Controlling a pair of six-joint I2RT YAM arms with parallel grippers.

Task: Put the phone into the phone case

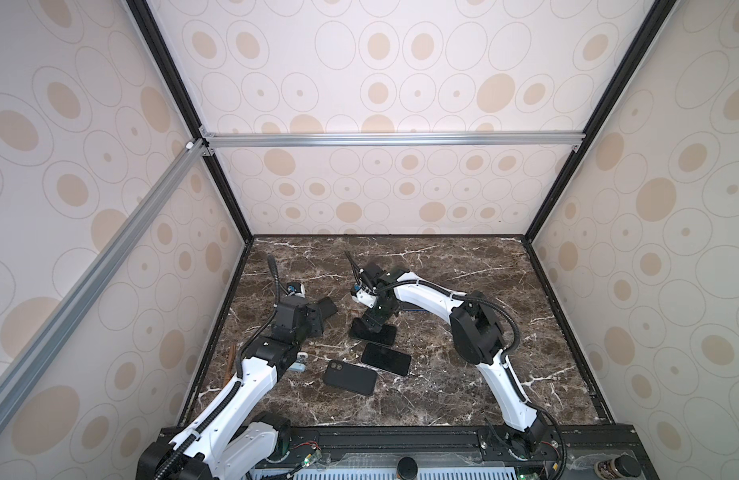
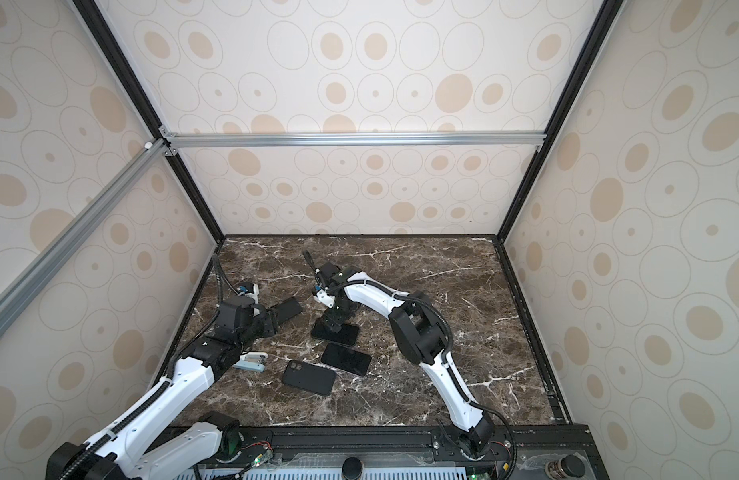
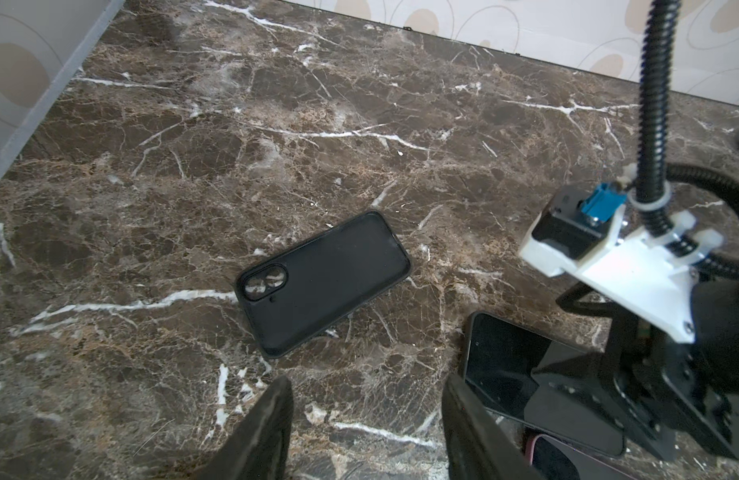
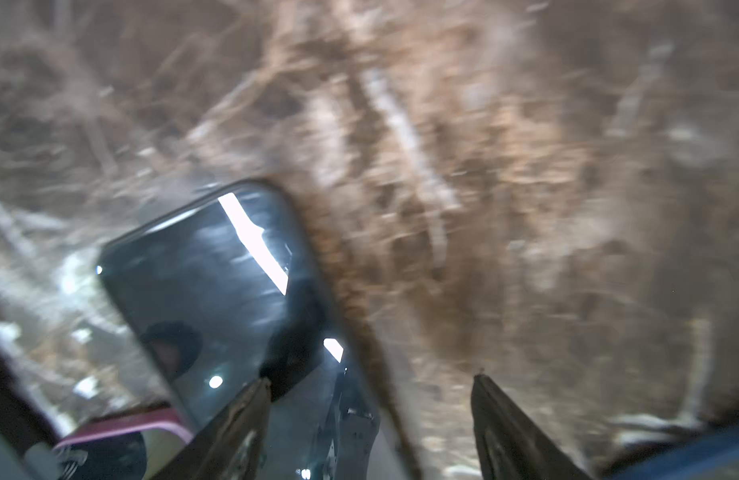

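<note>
Open and empty, the right tool (image 4: 369, 380) hovers directly over the phone (image 4: 201, 282) lying flat on the desk (image 1: 463, 374); the left tool (image 3: 367, 379), also open and empty, faces the empty phone case (image 3: 326, 286).

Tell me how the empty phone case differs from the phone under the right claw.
The phone case is matte, marble showing through its camera cutout; the phone has a glossy, reflecting screen. The phone case lies clear of the open left claw; the phone sits under the open right claw. Both are black and lie flat on the marble table.
</note>
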